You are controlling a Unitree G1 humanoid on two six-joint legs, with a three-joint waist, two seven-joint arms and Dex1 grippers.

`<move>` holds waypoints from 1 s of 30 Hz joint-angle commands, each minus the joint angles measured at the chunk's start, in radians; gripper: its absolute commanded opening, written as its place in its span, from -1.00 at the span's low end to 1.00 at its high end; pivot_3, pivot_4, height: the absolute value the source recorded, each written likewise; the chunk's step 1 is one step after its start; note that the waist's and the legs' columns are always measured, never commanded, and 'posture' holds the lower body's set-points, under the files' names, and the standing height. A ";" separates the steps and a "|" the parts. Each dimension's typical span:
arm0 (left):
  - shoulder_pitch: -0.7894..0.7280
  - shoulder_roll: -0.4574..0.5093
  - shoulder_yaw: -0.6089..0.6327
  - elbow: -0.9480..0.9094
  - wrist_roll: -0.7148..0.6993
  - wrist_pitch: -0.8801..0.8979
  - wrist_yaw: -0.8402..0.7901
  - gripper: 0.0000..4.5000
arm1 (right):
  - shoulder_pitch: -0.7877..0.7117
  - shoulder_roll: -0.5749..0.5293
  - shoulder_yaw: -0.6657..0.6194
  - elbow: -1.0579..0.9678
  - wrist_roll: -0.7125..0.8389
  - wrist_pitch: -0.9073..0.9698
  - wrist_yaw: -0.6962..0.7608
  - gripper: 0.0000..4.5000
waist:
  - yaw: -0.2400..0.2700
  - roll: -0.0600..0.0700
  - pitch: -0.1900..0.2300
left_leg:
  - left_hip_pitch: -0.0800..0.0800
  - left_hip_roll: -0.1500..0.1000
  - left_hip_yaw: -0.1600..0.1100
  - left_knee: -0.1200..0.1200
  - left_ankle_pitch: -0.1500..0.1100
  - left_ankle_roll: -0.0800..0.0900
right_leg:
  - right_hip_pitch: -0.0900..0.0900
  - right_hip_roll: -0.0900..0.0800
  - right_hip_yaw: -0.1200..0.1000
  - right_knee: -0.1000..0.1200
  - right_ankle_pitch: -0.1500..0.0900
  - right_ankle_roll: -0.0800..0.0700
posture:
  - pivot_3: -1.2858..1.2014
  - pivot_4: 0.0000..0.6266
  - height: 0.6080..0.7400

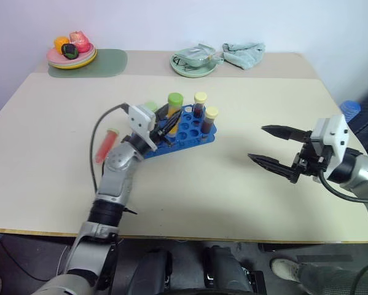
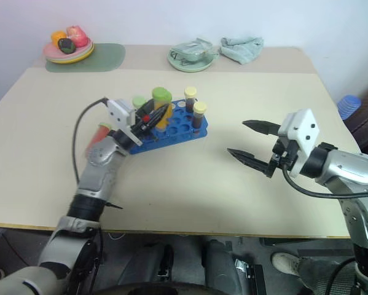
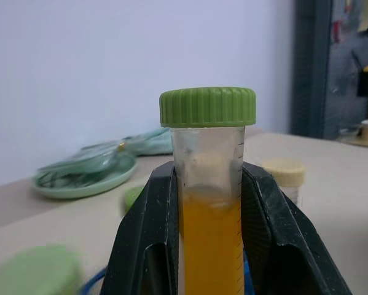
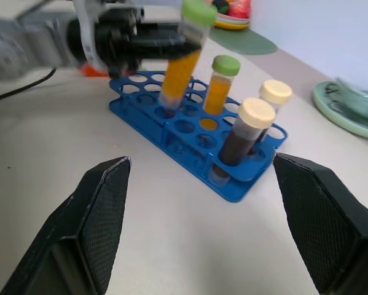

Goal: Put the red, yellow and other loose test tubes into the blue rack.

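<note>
Now ribbed green-capped tube [image 3: 208, 184] of orange liquid, perforated blue plastic rack [image 4: 196, 138]

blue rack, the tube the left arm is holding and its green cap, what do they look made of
Blue rack: likely moulded plastic, one even colour with a slight sheen and round holes.
Tube: clear plastic, or perhaps glass; the orange liquid and printed scale lines show through the wall.
Green cap: matte plastic with fine ribs around its side, probably a screw cap.
</note>
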 commanded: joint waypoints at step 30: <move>-0.141 -0.138 0.132 0.466 -0.024 -0.262 -0.220 0.93 | 0.145 -0.010 -0.174 -0.141 0.105 0.081 -0.070 0.68 | 0.000 -0.001 0.000 | 0.001 0.000 0.000 0.001 -0.001 0.002 | 0.002 0.001 0.000 0.001 0.001 0.002 | 0.03 -0.52 1.00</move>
